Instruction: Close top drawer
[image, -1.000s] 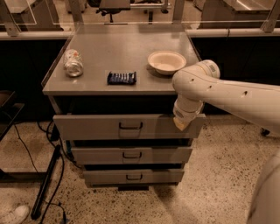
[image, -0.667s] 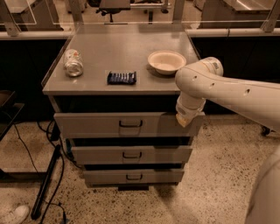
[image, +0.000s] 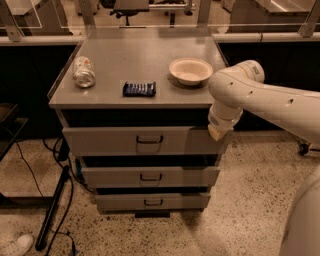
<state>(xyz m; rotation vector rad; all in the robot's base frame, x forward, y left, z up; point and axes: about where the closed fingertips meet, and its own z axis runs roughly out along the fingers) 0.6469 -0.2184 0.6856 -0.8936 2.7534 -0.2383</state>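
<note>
The gripper sat at the right front edge of the top drawer, which stood slightly out; whether the gripper was open could not be told.

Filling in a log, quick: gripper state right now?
Gripper: at the right end of the top drawer front; open or closed cannot be told.

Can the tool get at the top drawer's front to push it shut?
Probably yes. The tool hangs at the right end of the front of the top drawer, apparently touching it, with nothing between. The bowl, can and dark packet sit up on the cabinet top.
</note>
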